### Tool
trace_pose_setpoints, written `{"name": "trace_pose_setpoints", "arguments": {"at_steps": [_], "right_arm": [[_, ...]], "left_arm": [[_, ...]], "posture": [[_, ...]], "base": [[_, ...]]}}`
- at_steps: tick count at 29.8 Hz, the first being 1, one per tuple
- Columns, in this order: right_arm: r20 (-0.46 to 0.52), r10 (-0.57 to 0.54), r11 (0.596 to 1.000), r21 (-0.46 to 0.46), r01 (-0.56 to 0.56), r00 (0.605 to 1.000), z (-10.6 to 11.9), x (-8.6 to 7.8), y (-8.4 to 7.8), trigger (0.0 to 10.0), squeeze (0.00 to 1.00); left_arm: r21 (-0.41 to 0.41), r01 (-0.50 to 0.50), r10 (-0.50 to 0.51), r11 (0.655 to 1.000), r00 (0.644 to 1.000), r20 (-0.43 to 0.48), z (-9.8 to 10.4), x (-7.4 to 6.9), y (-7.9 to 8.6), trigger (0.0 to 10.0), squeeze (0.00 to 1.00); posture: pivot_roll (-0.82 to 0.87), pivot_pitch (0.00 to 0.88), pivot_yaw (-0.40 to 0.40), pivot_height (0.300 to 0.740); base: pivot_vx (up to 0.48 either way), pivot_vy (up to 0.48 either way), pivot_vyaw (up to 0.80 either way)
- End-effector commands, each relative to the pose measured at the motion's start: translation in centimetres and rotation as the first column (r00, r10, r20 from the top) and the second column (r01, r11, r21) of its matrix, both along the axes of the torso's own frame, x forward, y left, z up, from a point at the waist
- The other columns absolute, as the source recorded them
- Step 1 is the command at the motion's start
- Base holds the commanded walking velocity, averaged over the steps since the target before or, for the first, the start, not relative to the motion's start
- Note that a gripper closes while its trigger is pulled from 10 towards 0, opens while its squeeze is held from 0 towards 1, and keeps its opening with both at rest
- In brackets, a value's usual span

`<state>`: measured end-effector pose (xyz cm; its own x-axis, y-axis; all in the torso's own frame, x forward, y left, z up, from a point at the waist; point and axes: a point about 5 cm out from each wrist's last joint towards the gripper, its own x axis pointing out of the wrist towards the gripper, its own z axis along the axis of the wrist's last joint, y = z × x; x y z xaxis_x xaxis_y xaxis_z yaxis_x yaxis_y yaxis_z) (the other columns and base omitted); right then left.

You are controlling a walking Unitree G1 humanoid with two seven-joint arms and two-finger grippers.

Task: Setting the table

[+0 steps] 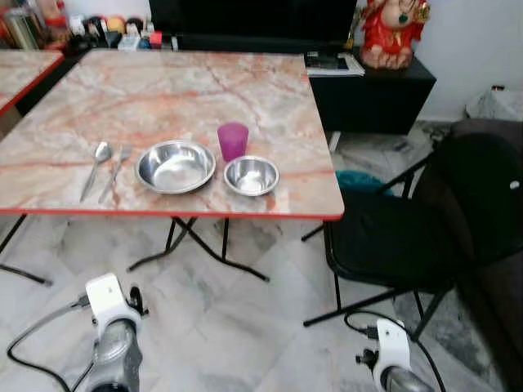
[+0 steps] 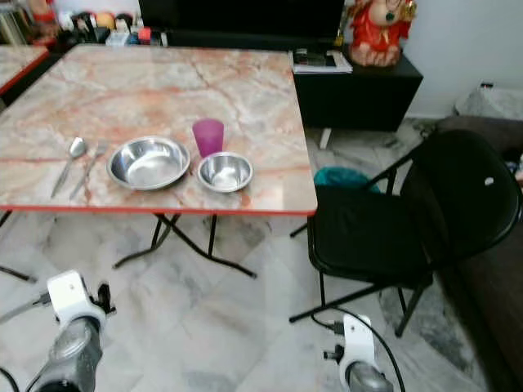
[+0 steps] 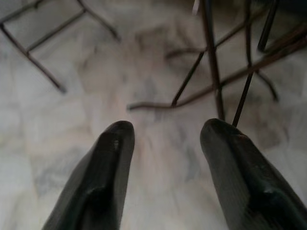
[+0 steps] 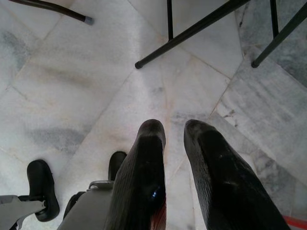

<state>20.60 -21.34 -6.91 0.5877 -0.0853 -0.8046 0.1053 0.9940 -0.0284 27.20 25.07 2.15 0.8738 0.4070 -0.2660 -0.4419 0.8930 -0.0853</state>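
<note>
Your place setting is sitting along the near edge of the tabletop (image 1: 163, 90): the large steel bowl (image 1: 175, 167) at the centre, the small steel bowl (image 1: 252, 175) just beside it at 3 o'clock, the purple cup (image 1: 233, 140) just behind the gap between them at 1 o'clock, and the fork (image 1: 116, 171) and spoon (image 1: 96, 167) lying side by side at 9 o'clock.

Both arms are hanging low over the marble floor (image 1: 245, 327). Your left claw (image 3: 165, 158) is standing open and empty; your right claw (image 4: 175, 163) is hanging with only a narrow gap between its fingers, holding nothing.

Watch the small bowl: it is resting near the red edge, so a rising arm could knock it off. The cup is standing tall and could tip if you are reaching past it.

The folding chair (image 1: 409, 237) is crowding your 3 o'clock side. The table legs (image 1: 196, 245) are crossing underneath, ready to catch a foot. The far half of the tabletop is giving you open room.
</note>
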Motion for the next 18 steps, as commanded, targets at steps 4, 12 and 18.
{"name": "trace_pose_setpoints", "arguments": {"at_steps": [4, 12, 18], "right_arm": [[-0.011, 0.007, 1.000, -0.008, -0.007, 1.000, -0.1, -0.3, -0.3, 10.0, 0.00], [-0.014, 0.012, 1.000, -0.012, -0.012, 1.000, -0.1, -0.4, -0.4, 10.0, 0.00], [-0.013, 0.014, 1.000, -0.010, -0.014, 1.000, -0.1, -0.4, -0.4, 10.0, 0.00]], "left_arm": [[-0.013, -0.007, 0.008, 1.000, 0.998, 0.063, 1.4, 0.0, -0.3, 10.0, 1.00], [0.110, 0.088, -0.118, 0.990, 0.946, 0.301, 8.3, 3.0, -2.6, 10.0, 1.00], [0.094, 0.168, -0.191, 0.981, 0.909, 0.371, 11.5, 5.5, -3.9, 10.0, 0.00]], "posture": [[0.02, 0.081, -0.064, 0.736], [0.03, 0.072, -0.065, 0.736], [0.02, 0.064, -0.062, 0.736]], "base": [[0.000, 0.000, 0.00], [0.000, 0.000, 0.00], [0.000, 0.000, 0.00]]}}
